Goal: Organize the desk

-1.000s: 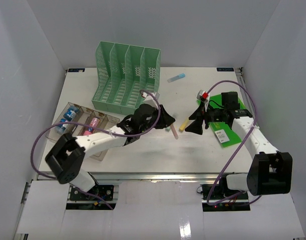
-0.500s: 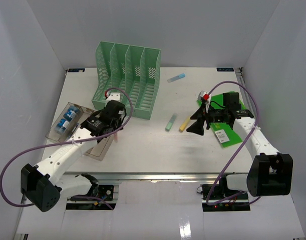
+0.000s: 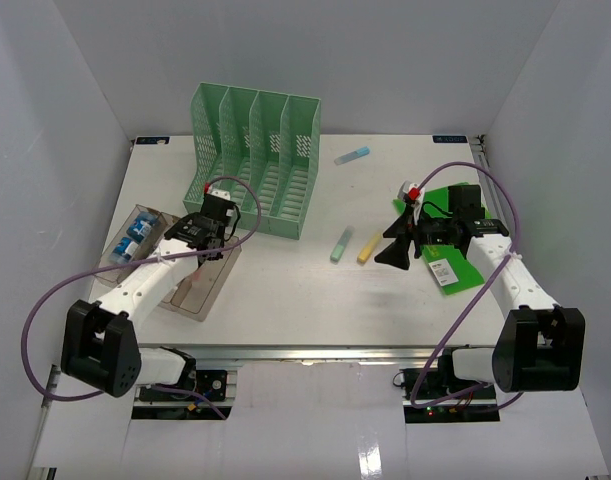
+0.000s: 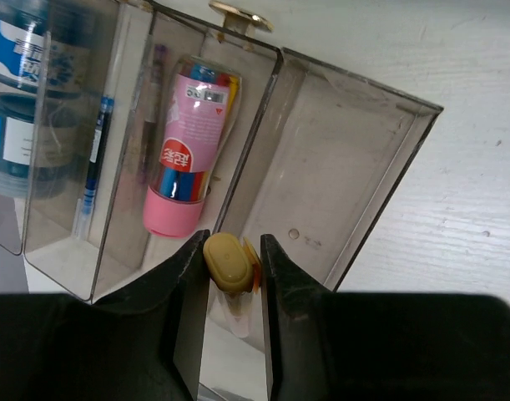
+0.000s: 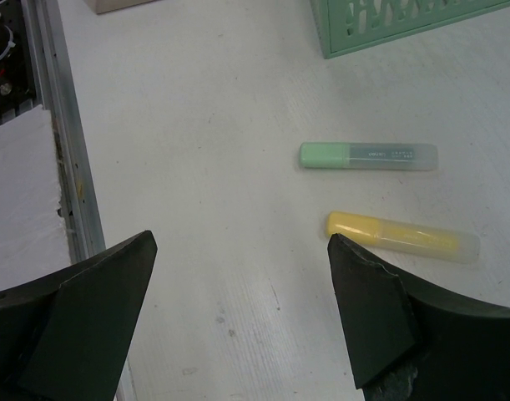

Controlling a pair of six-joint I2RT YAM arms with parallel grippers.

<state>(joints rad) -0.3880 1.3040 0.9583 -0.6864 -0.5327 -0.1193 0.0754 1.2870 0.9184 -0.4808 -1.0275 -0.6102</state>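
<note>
A: Progress on the large flat white rectangular tabletop (image 3: 285, 290)?

B: Approx. half done. A pink tube (image 4: 188, 159) & blue-labelled items (image 4: 12, 83) are seen stowed in the clear plastic compartment tray (image 4: 338, 159) at the left edge. A pen-like item w/ a tan end cap (image 4: 225, 261) is clenched in the left pincer (image 4: 229, 246) and held over the tray's bare compartment, not yet dropped.

A: What's left?

B: A green highlighter (image 5: 369, 155) & a yellow highlighter (image 5: 402, 236) are left loose mid-tabletop, just beside each other. A blue highlighter (image 3: 352, 155) is left near the far edge, and a flat green card (image 3: 455, 235) at the right. The right pincer (image 5: 238, 309) is spread wide above the tabletop near the pair, nothing held.

A: The tabletop itself?

B: Matte white, edged w/ a metal rail at the near side. It's spread under everything, far wider than the mint-green file rack (image 3: 253, 160) stood at the back left.
</note>
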